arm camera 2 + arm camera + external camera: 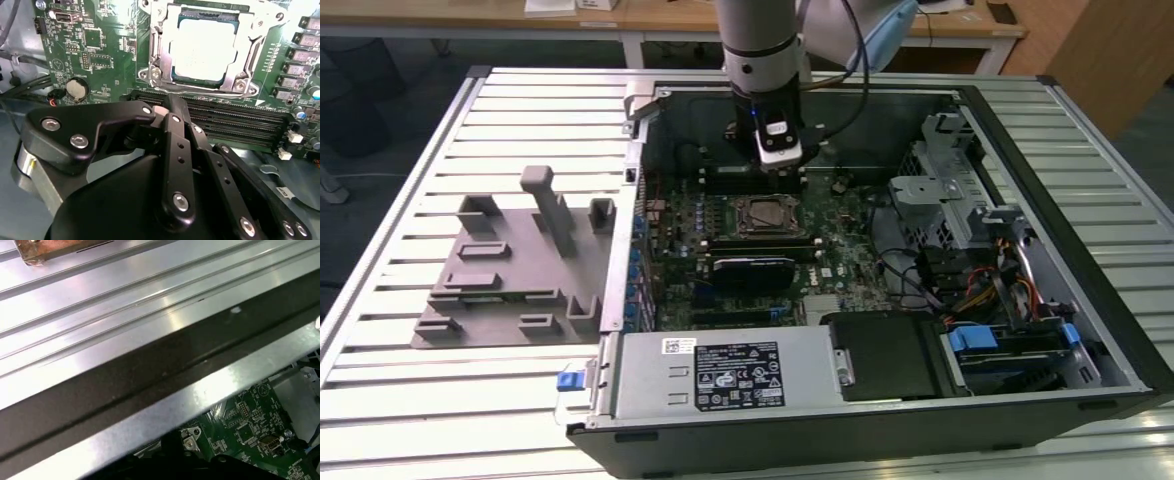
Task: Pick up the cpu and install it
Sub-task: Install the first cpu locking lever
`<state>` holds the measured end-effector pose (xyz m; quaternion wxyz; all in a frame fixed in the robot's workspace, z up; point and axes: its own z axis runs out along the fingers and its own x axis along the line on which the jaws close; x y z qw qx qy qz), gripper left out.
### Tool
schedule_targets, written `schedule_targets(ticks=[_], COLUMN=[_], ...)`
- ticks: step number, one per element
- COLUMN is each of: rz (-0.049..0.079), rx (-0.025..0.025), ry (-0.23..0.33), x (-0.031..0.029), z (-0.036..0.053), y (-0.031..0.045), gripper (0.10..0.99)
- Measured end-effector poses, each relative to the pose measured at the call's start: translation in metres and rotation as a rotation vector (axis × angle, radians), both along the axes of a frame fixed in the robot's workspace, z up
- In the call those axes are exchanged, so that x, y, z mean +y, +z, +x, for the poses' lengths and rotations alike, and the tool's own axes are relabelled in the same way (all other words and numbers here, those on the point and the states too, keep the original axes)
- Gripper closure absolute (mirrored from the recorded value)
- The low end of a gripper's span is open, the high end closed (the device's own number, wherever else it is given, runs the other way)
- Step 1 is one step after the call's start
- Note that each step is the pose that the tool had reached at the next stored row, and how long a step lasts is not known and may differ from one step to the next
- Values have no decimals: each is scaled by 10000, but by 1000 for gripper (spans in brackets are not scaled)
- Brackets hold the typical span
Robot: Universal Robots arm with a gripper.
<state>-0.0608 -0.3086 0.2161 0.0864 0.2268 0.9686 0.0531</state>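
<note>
The cpu (202,49), a square chip with a bright silver top, lies flat inside the metal socket frame (156,75) on the green motherboard (95,45). In the exterior view the cpu (765,215) sits mid-board inside the open computer case (1067,250). My gripper (781,178) hangs just above the board on the far side of the socket, apart from the chip. In the second wrist view the gripper (167,101) looks shut with nothing in it, its black links over the memory slots (235,122).
A grey holder block set (507,275) lies on the slatted table at the exterior view's left. Case walls surround the board. A power supply (720,375), drive cage (947,200) and cables (974,295) crowd the near and right sides. The case rim (150,375) is close.
</note>
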Motion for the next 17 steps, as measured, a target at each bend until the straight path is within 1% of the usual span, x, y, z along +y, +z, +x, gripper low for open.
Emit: schedule_targets(ticks=[2, 5, 9, 17], rz=[1, 2, 1, 1], rx=[48, 86, 99, 102], ry=[0, 0, 0, 0], x=[-11, -41, -93, -195], z=[0, 0, 0, 0], y=[0, -1, -1, -1], gripper=[980, 980, 980, 980])
